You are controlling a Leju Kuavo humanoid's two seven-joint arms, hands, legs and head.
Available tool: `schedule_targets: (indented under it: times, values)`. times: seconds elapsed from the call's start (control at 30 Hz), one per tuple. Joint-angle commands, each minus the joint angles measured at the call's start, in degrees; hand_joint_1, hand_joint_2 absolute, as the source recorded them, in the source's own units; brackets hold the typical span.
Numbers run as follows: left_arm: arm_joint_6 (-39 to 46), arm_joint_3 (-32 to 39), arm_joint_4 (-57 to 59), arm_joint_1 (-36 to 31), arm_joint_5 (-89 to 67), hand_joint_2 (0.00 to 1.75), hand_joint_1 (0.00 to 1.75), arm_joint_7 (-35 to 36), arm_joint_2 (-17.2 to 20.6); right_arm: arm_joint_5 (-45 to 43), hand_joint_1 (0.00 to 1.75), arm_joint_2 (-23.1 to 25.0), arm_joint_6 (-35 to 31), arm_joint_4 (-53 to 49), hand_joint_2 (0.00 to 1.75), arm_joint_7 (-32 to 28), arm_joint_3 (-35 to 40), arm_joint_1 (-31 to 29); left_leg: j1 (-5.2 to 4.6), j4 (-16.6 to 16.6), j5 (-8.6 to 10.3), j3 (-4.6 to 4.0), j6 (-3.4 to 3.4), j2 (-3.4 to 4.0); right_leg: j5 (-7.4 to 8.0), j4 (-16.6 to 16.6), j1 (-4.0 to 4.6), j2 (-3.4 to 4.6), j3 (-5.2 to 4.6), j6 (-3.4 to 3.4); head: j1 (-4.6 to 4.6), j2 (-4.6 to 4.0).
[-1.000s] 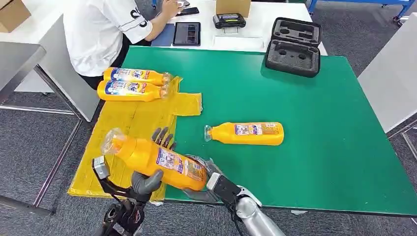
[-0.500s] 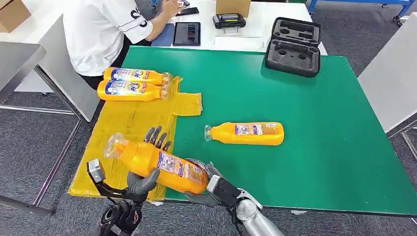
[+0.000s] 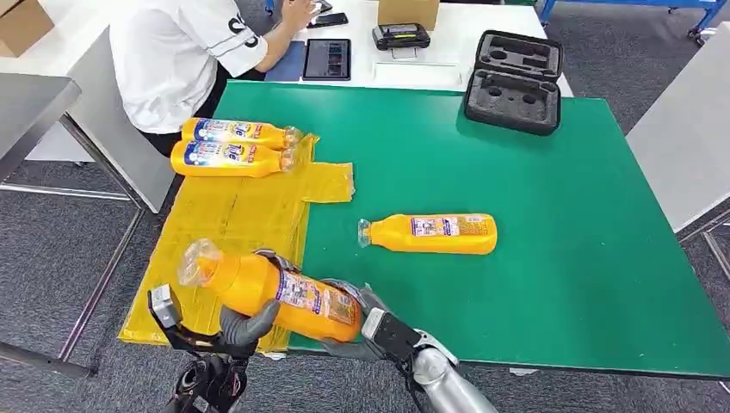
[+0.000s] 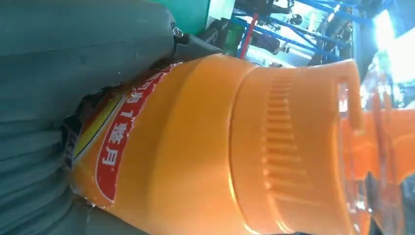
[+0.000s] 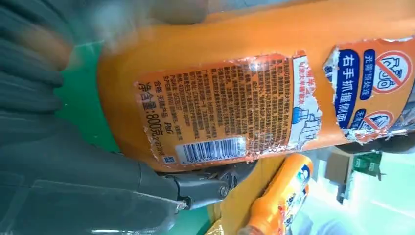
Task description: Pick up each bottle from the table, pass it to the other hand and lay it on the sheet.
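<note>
Holding one orange bottle [image 3: 271,292] between them at about seven o'clock of the green counter [image 3: 551,258], both hands are on it at once, which reads as the handover step. The left hand [image 3: 245,320] has its fingers [image 3: 250,315] wrapped around the bottle's shoulder near the clear cap, and the left wrist view shows the grey thumb pressed against the label edge. The right hand [image 3: 357,331] cups the base end; in the right wrist view its grey cover lies against the barcode side, but how tightly those fingers are closed cannot be told. The bottle lies tilted, cap toward nine o'clock, over the near edge of the yellow sheet [image 3: 232,224] and seemingly not resting on it. Two bottles [image 3: 232,146] already lie side by side at the sheet's far end, around eleven o'clock, and one more bottle [image 3: 430,233] lies on the bare counter near the centre, well apart from the hands. A person in a white shirt [image 3: 181,52] sits at the far left corner, well apart from a black foam case [image 3: 514,82] at one o'clock. The next move probably calls for the right hand to let go fully, then the left hand to lower the bottle flat onto the sheet, clear of the two already there.
</note>
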Motion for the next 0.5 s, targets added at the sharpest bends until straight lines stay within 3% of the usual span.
schedule_targets:
  times: [0.03,0.33,0.37,0.4,0.47,0.5]
  values:
    - [-0.7,-2.6,1.0,-1.0,-1.4,1.75,1.75,0.3,1.4,-0.1,1.75,-0.3,0.3,3.5,1.75,0.3,1.4,-2.7,0.02,0.0,-0.06,0.16,-0.06,0.04,-0.04,0.0,0.02,0.04,0.15,-0.07,0.0,0.0]
    - [-0.4,-2.8,1.7,-1.4,-2.2,1.75,1.75,0.7,1.5,-0.3,1.73,-0.2,0.2,3.4,1.75,0.2,1.3,-2.7,0.04,0.0,-0.12,0.33,-0.1,0.04,-0.1,0.0,0.05,0.05,0.32,-0.11,0.0,0.0]
    - [0.0,-2.6,2.2,-1.6,-2.5,1.75,1.75,0.9,1.4,-0.3,0.33,0.0,-0.6,2.9,1.75,0.2,1.1,-2.6,0.08,0.0,-0.2,0.48,-0.14,0.06,-0.17,0.0,0.08,0.06,0.47,-0.16,0.0,0.0]
    - [0.0,-2.6,2.2,-1.6,-2.5,1.75,1.75,0.9,1.5,-0.3,0.0,0.1,-0.6,2.8,1.75,0.2,1.1,-2.8,0.02,0.0,-0.06,0.18,-0.07,0.03,-0.05,0.0,0.03,0.03,0.17,-0.08,0.0,0.0]
    - [0.3,-2.3,2.1,-1.6,-2.5,1.75,1.75,1.0,1.7,-1.8,0.0,0.4,-1.1,1.3,1.75,0.5,-0.2,-2.3,0.03,0.0,-0.1,0.24,-0.08,0.05,-0.08,0.0,0.04,0.05,0.23,-0.09,0.0,0.0]
    - [0.4,-2.2,1.8,-1.6,-2.5,1.75,1.75,1.0,1.7,-2.2,0.0,0.3,-1.3,0.7,0.0,0.6,-0.4,-2.2,0.01,0.0,-0.07,0.18,-0.07,0.05,-0.05,0.0,0.01,0.05,0.16,-0.08,0.0,0.0]
